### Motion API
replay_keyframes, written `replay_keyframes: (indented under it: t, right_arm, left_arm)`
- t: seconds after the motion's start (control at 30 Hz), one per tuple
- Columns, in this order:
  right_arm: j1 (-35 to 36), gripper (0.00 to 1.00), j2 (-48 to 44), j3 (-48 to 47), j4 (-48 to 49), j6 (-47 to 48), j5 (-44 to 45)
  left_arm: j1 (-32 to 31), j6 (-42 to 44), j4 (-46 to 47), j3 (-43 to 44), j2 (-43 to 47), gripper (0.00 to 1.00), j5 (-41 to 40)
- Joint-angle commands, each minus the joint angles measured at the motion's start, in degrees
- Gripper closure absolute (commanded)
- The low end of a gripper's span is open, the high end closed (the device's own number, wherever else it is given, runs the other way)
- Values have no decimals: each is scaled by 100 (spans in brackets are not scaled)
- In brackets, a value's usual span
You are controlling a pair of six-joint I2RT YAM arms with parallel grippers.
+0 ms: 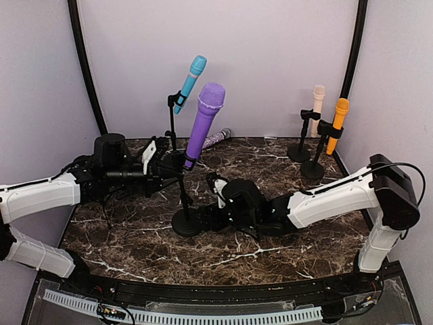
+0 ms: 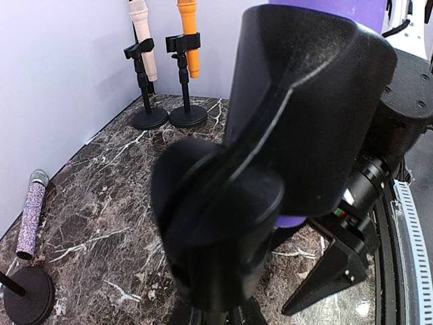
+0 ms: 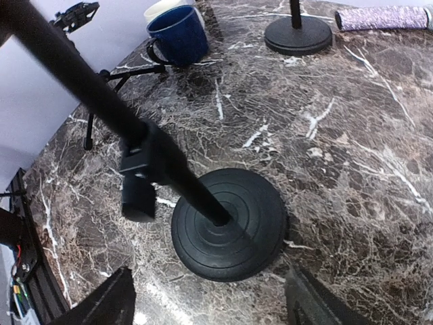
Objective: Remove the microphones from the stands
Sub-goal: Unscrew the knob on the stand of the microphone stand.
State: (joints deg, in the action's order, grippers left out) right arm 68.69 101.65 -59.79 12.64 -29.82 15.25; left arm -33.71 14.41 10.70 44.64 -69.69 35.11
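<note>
The marble table (image 1: 291, 250) carries several stands, and the one that matters is the stand (image 1: 184, 198) at its middle, whose round base (image 3: 226, 233) sits flat. The purple microphone (image 1: 205, 125) is not yet out: it leans up and to the right from the top of the stand, its lower end seated in the clip (image 2: 298, 115). The left gripper (image 1: 172, 175) reaches in from the left of the stand and is clamped tight on the pole just under the clip, though the clip hides its fingertips in the wrist view. The right gripper (image 1: 216, 191) hangs low just right of the stand, over the base, spread wide and holding nothing. To do this well, I judge the left grip should hold firm so the stand neither tips nor slides, while the right arm climbs the stand, closes on the microphone's body above the clip, and draws it out along its own tilted axis, not straight up. A sideways pull risks toppling the stand.
</note>
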Motion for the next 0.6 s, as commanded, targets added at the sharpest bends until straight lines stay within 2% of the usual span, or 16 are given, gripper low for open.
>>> replay_keyframes:
  t: [0.0, 0.33, 0.43, 0.57]
  right_arm:
    - [-435, 19, -532, 527, 1033, -877, -1162]
    - [-768, 17, -439, 311, 966, -2705, -2118]
    - [-857, 19, -311, 390, 1381, -3258, -2446]
    - [-877, 23, -65, 343, 1775, -3485, -2628]
  left_arm:
    - [-56, 44, -305, 5, -112, 100, 60]
    - [-64, 61, -314, 7, -87, 100, -10]
    - [-65, 61, -318, 9, -80, 100, 2]
    - [-65, 61, -323, 9, -60, 100, 4]
